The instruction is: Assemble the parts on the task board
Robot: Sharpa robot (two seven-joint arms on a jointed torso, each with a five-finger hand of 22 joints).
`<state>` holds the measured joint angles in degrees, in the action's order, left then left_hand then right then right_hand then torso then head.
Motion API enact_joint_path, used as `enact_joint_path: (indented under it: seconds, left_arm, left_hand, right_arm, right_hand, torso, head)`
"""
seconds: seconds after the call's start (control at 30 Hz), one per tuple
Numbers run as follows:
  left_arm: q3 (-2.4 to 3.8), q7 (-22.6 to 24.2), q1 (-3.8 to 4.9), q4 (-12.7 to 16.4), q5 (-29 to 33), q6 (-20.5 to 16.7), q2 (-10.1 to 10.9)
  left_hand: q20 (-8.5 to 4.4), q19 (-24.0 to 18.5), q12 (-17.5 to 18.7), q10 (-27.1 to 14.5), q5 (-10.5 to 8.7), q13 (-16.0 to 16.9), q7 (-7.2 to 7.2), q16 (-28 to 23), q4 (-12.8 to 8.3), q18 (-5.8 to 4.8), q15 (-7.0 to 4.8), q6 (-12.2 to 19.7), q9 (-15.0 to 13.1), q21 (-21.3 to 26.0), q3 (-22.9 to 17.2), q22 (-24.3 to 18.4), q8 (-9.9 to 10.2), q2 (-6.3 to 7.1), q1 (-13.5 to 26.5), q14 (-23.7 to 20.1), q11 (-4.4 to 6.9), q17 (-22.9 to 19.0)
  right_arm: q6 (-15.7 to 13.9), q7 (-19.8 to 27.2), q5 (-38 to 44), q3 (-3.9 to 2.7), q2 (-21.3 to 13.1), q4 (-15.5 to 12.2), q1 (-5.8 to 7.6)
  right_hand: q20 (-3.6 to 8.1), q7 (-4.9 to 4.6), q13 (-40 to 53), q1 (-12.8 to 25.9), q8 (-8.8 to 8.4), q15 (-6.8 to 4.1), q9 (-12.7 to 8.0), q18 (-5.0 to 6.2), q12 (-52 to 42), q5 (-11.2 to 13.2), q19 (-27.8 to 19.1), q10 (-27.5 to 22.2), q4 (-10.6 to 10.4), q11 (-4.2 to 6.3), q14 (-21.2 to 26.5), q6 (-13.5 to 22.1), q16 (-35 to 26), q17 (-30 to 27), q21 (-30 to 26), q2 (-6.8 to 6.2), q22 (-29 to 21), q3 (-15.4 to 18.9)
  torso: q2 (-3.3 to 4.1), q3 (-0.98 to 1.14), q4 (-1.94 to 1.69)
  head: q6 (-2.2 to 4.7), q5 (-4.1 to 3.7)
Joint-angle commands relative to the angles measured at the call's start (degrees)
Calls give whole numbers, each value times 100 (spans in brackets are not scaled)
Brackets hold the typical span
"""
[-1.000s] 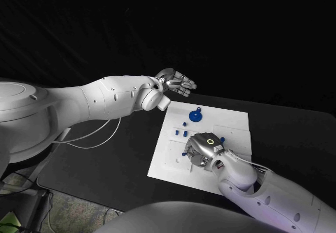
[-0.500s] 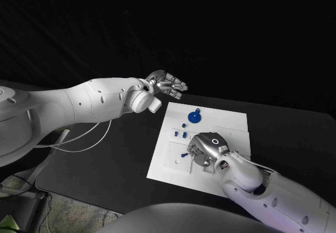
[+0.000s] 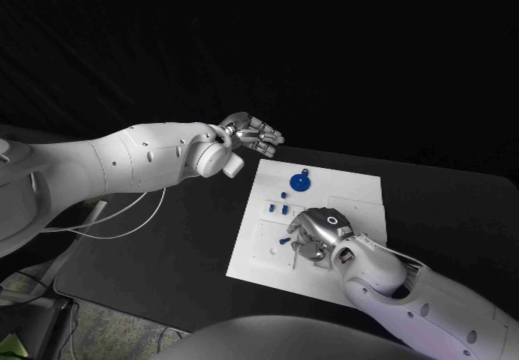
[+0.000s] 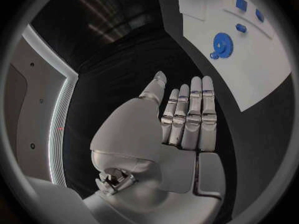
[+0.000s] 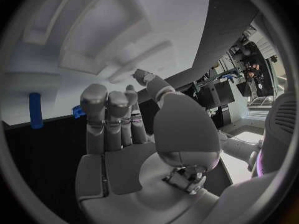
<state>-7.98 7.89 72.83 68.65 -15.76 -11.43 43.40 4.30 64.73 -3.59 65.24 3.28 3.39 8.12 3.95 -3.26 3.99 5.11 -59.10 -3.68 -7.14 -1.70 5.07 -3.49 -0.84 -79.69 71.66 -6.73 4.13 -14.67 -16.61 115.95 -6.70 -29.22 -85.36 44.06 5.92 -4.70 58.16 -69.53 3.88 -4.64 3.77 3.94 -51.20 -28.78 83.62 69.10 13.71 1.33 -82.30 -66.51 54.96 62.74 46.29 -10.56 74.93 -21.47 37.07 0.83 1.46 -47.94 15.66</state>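
In the head view the white task board [image 3: 308, 225] lies in the middle of the black counter [image 3: 162, 247]. The left hand [image 3: 252, 134] hangs above the counter just past the board's far left corner, apart from it, fingers extended side by side and holding nothing. The right hand [image 3: 315, 232] sits low over the board's middle, back of the hand upward, fingers bent down toward the plate; whether they touch it or a part cannot be told from here. A blue gear-like part [image 3: 301, 180] lies on the far half of the board, and small blue parts [image 3: 279, 205] lie in a cluster on its left side, just beside the right hand.

In the left wrist view the left hand [image 4: 181, 122] shows its fingers straight and pressed together, thumb apart at the side, with nothing in them (the palm is bare). Beyond the fingertips lie the task board [image 4: 261, 69], the blue gear-like part [image 4: 222, 44] and the small blue parts [image 4: 240, 4].

In the right wrist view the right hand [image 5: 124, 134] has its fingers close together and slightly bent, thumb apart, with nothing between them. The board's raised white ridges [image 5: 118, 40] are just beyond the fingertips, a small blue peg [image 5: 35, 110] stands beside the hand, and another blue piece [image 5: 77, 111] peeks out right by the fingers.
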Motion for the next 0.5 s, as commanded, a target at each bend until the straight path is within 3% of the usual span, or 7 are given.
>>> enact_joint_path:
  seconds: [0.03,0.27,0.5]
  left_arm:
    - [2,60,6,36,19,59,3]
    - [2,118,6,57,17,19,17]
    - [2,129,6,67,17,12,10]
  left_hand:
    - [-6,8,7,86,8,-6,-14,-16,22,20,-8,-23,4,-39,-9,7,-24,43,-13,30,12,0]
    - [-6,-13,9,132,19,-6,-22,-16,17,12,-7,-47,5,-48,-33,3,-20,48,-2,12,24,-1]
    - [-3,-27,9,123,17,-6,-20,-16,13,10,-2,-42,5,-50,-49,-1,-19,52,1,-2,21,-2]
  right_arm:
    - [353,151,-47,1,53,39,11]
    - [442,172,14,23,166,143,35]
    - [390,197,46,40,228,175,52]
  right_hand:
    - [-11,-1,-58,55,-28,-3,1,80,18,-200,-20,-59,92,-14,41,55,-9,1,-41,-1,504,72]
    - [-15,11,-112,69,-31,-3,3,79,-49,-158,-24,-83,217,-7,47,-23,14,22,-48,73,507,43]
    - [-3,80,-79,120,-26,-18,27,52,-164,-39,8,-13,177,33,10,-290,34,24,52,175,525,7]
  torso:
    - [3,3,-9]
    - [2,2,-7]
    - [2,0,-3]
  head:
    - [-7,-3]
    - [-19,1]
    - [-23,7]
